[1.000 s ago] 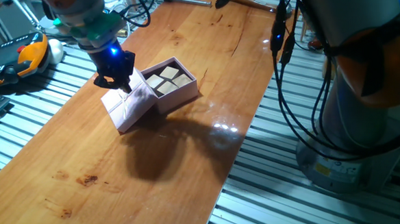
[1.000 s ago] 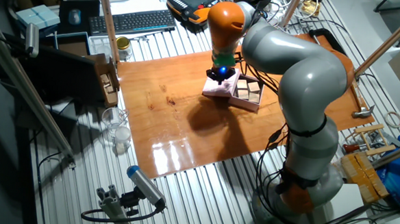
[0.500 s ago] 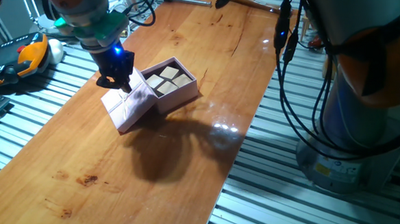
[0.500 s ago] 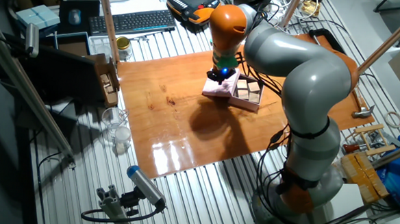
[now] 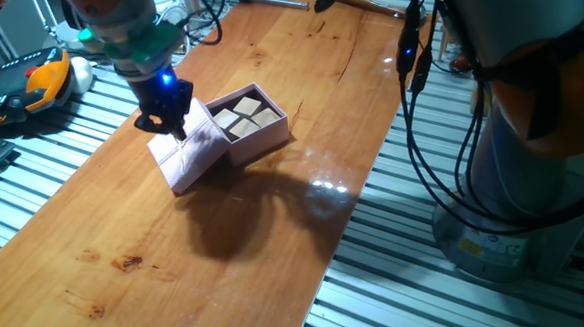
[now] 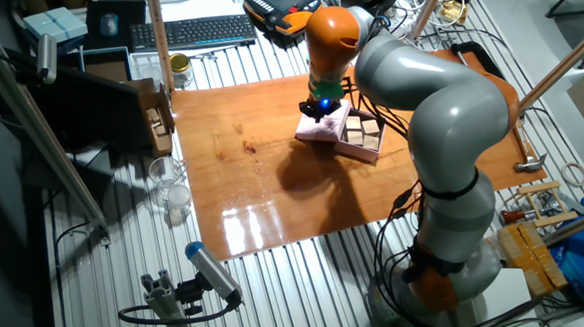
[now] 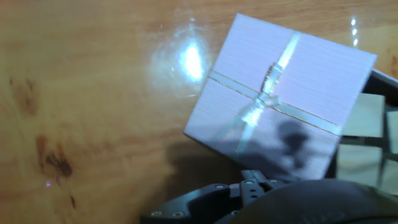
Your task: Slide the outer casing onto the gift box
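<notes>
Now the gripper [image 5: 165, 118] has lifted slightly off the outer casing [image 5: 187, 152], which sits tilted at the gift box's [image 5: 255, 122] nine o'clock, overlapping its edge; I cannot tell whether the fingers are parted. Sliding looks unfinished.

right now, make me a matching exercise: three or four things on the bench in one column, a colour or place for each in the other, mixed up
Things:
1. outer casing
2. gift box
3. gripper
4. keyboard

Descriptions:
A. off the wooden board, on the metal slats
B. holds beige square blocks
C. pale pink top with a ribbon cross
D. black, right above the pink cover, blue light on

Pairs: 1-C, 2-B, 3-D, 4-A
</notes>
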`<state>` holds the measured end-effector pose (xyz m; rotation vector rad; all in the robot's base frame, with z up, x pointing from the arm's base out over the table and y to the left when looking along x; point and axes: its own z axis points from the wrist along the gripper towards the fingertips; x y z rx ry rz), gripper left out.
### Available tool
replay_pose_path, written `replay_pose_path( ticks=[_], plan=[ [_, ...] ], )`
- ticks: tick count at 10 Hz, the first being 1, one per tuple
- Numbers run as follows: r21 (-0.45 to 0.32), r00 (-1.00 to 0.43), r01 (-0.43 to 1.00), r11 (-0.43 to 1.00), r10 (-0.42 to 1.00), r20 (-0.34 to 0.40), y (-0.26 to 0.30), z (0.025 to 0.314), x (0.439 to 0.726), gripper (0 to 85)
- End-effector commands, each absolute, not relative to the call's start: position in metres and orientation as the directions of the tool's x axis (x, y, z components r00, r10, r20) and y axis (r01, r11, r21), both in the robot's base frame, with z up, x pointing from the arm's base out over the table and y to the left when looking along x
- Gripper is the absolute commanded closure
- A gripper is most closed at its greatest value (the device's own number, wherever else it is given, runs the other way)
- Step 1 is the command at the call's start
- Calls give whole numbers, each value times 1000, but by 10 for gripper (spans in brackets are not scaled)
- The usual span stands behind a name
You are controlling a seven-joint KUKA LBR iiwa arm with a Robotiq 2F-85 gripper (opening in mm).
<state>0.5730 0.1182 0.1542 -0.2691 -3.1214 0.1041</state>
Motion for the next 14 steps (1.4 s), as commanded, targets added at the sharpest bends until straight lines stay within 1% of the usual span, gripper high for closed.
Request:
replay_pose_path(
  ticks=[1, 4, 6, 8, 14],
  plan=[
    [-62, -984, 180, 982, 180, -1, 122, 148, 576, 850],
    [-83, -974, 226, 971, 226, -14, 151, 138, 580, 850],
    [-104, -971, 240, 965, 240, -6, 163, 135, 583, 850],
    [-96, -963, 269, 958, 270, -4, 163, 127, 589, 850],
    [-83, -937, 348, 934, 345, -45, 172, 110, 606, 850]
  ],
)
